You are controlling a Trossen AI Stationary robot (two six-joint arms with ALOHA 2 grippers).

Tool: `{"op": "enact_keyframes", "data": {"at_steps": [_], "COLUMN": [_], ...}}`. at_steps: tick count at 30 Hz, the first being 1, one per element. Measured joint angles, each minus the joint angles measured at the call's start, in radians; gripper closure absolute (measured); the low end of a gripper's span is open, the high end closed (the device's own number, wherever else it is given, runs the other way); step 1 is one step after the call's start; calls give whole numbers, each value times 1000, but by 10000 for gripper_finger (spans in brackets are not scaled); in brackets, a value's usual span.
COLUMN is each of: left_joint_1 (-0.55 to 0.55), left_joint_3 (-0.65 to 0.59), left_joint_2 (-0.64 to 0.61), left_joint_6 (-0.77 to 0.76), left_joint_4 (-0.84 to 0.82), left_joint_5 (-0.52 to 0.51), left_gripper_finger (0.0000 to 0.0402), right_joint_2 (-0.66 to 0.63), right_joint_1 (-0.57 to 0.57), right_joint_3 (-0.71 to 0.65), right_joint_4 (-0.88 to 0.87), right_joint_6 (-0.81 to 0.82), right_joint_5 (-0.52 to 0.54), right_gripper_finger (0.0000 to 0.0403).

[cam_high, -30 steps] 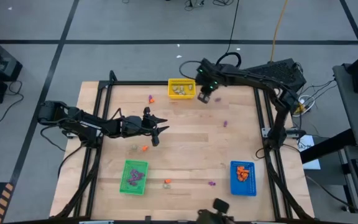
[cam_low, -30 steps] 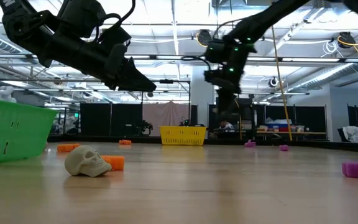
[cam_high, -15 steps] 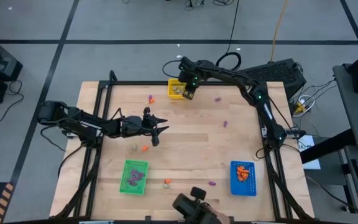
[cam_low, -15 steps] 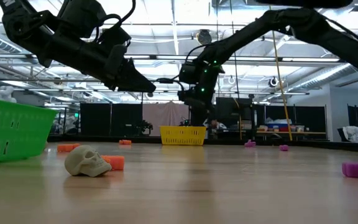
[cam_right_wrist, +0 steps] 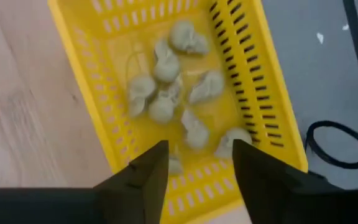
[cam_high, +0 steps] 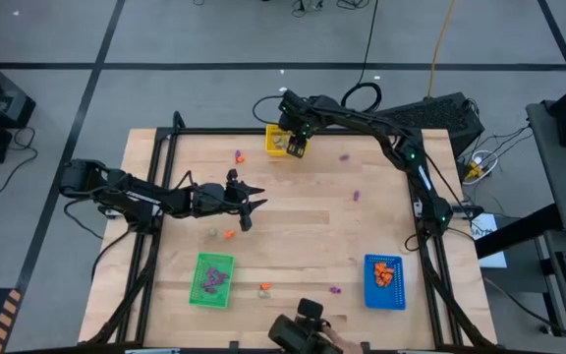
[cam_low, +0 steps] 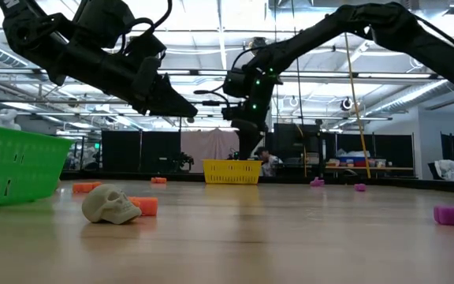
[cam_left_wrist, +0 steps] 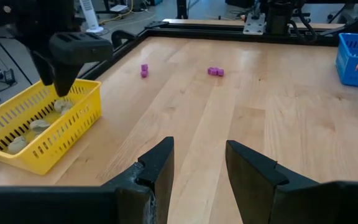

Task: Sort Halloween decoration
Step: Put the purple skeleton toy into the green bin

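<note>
The Halloween decoration is tiny trinkets. Several pale skulls lie in the yellow bin at the table's far edge. My right gripper hangs open just above that bin, pointing down, with nothing between its fingers. Loose on the table are a pale skull, orange pieces and purple pieces. My left gripper waits open and empty above the table's left half.
A green bin with purple pieces stands near the front left. A blue bin with orange pieces stands at the front right. More purple bits lie beside the yellow bin. A dark frame runs round the table.
My right gripper has gone toward the table's left edge along the far side and a little down. It went from beside the yellow bin's right end to above the bin. My left arm has kept still.
</note>
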Motion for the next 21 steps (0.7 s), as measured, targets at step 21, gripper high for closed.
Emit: {"op": "enact_keyframes", "data": {"at_steps": [21], "left_joint_1": [11], "left_joint_3": [0], "left_joint_2": [0], "left_joint_6": [8], "left_joint_4": [-15], "left_joint_5": [-3], "left_gripper_finger": [259], "right_joint_2": [-394], "right_joint_1": [59], "right_joint_3": [-592], "right_joint_4": [578], "right_joint_6": [191], "right_joint_5": [-21], "right_gripper_finger": [402]}}
